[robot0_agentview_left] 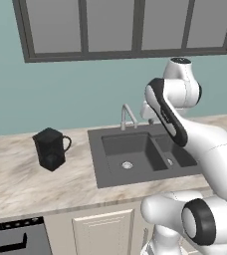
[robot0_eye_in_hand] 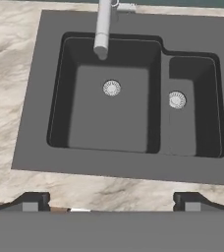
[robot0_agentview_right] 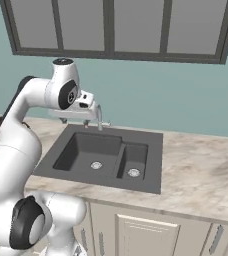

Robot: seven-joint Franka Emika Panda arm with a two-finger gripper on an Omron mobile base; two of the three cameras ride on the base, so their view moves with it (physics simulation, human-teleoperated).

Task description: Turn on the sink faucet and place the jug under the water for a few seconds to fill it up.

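White glossy arm (robot0_agentview_left: 205, 144), rounded segments, black joint bands, grey-capped joints.

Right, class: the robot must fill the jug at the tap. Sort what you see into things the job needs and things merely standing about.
Needed: sink faucet, sink, jug, pincer.

Merely about: window, cabinet doors, oven.

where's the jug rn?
In the left base view the jug stands upright on the marble counter, left of the sink and apart from its rim, handle turned toward the sink faucet.
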